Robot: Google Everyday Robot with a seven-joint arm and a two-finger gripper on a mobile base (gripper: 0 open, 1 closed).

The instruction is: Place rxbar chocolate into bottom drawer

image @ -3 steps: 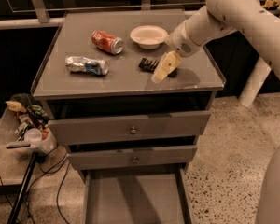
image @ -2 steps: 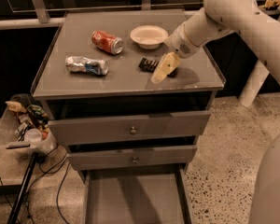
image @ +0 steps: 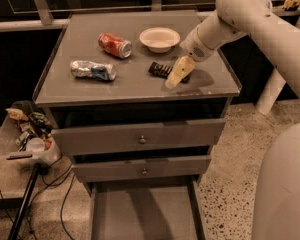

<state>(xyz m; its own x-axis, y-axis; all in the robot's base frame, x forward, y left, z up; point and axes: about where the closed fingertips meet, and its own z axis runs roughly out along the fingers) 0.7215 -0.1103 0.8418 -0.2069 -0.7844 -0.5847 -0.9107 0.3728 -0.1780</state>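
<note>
Hardly any movement since a second ago: same reach over the cabinet, only the slightest drift of the pale yellowish two-finger gripper (image: pixel 174 79). Lying flat on the grey cabinet top (image: pixel 135 86), right of centre: the small dark-wrapped rectangular rxbar chocolate (image: pixel 159 69), not yet in any drawer. Over the bar's right end, angled down from the thick white arm (image: pixel 250 19), the gripper, tip at or just above the surface. Cannot tell whether touching the bar, but it is open. Just behind the bar, a shallow round white bowl (image: pixel 160 38). Further left, a red soda can (image: pixel 115 45) on its side, and nearer the front edge a crushed silver-blue can (image: pixel 93 70). Below the top, two grey upper knobbed drawers (image: pixel 142 139). Beneath them, pulled out, the wide grey bottom drawer (image: pixel 140 214). Beside the cabinet on the left, a pale tray of mixed clutter (image: pixel 27 134).
</note>
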